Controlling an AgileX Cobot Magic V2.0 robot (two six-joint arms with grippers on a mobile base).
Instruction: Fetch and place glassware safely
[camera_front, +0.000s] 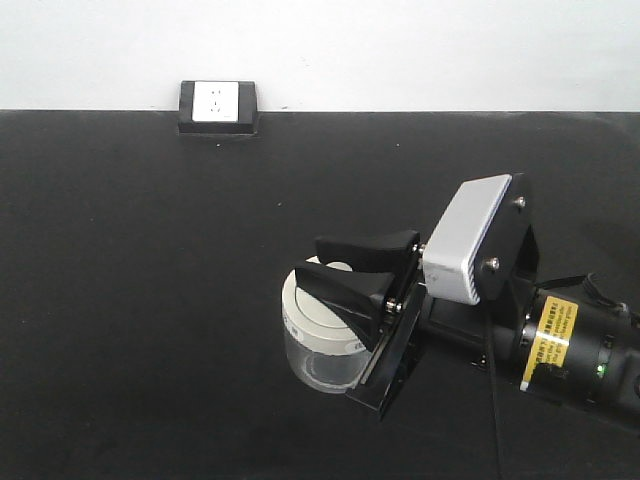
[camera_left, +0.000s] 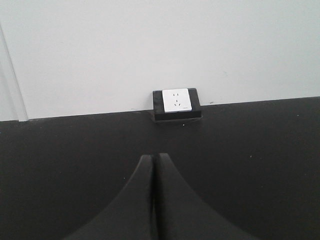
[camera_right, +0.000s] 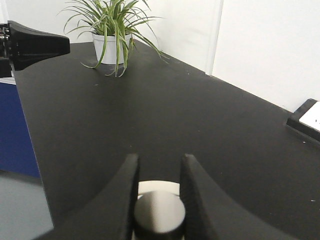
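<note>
Straddling the central knob (camera_front: 340, 266) of a cream-white lid (camera_front: 300, 305), the right gripper (camera_front: 312, 258) is seen from the front over a small clear glass jar (camera_front: 315, 365). The jar is over the middle of the black table (camera_front: 120, 300), well apart from the wall socket box (camera_front: 218, 107) at the far edge. It hangs clear of the table top.

From the left wrist, the left gripper (camera_left: 154, 159) is closed finger to finger on nothing, pointing toward the wall socket box (camera_left: 176, 104).

From the right wrist, the right gripper's fingers (camera_right: 125, 195) are parted only as wide as the knob (camera_right: 159, 212) and appear to press both its sides — a hold on the lid, not the glass. A potted plant (camera_right: 112, 30) stands at the table's far corner.

With only the lid in hand, the jar below could part from it. A slow, level carry low over the table looks safest — then a gentle set-down before the fingers let go.
</note>
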